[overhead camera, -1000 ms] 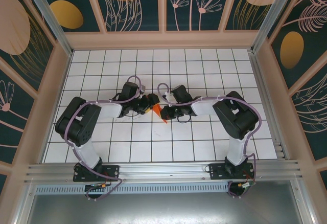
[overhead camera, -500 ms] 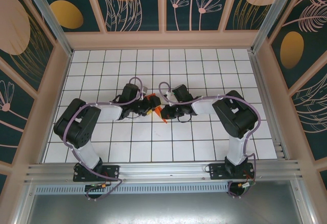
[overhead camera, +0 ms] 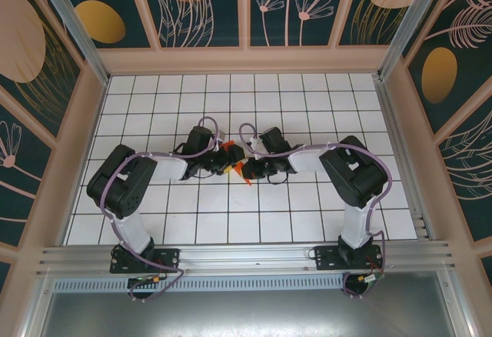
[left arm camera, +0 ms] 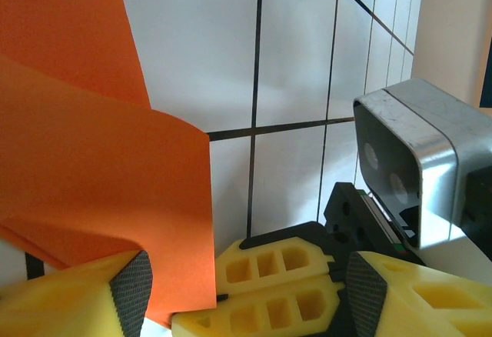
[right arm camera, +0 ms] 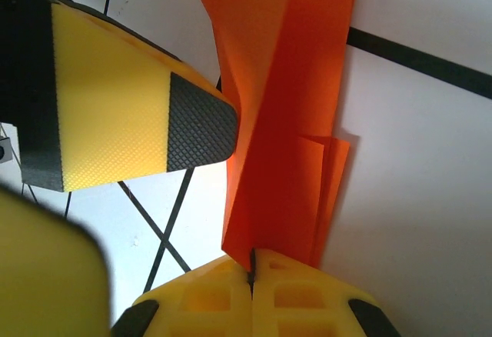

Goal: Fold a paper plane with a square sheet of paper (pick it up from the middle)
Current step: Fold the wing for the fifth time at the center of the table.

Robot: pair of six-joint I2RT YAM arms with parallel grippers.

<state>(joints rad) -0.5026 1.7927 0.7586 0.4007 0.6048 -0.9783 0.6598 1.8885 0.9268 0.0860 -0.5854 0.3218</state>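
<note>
The paper plane is a narrow folded strip of orange-red paper with lengthwise creases, held just above the white grid floor. My right gripper is shut on its lower end, and several layers fan out beside the pinch. In the top view the paper plane shows as a small orange wedge between the two wrists. My left gripper is open, its jaws straddling the right gripper's closed yellow fingers and the paper plane's edge. One left pad rests against the paper's side.
The right arm's silver wrist camera sits close beside my left fingers. Both arms meet at the middle of the tiled floor, which is enclosed by wooden walls. An aluminium rail runs along the near edge.
My left gripper has shifted right toward the right gripper and closed in around the paper. The right gripper has kept its hold and barely moved.
</note>
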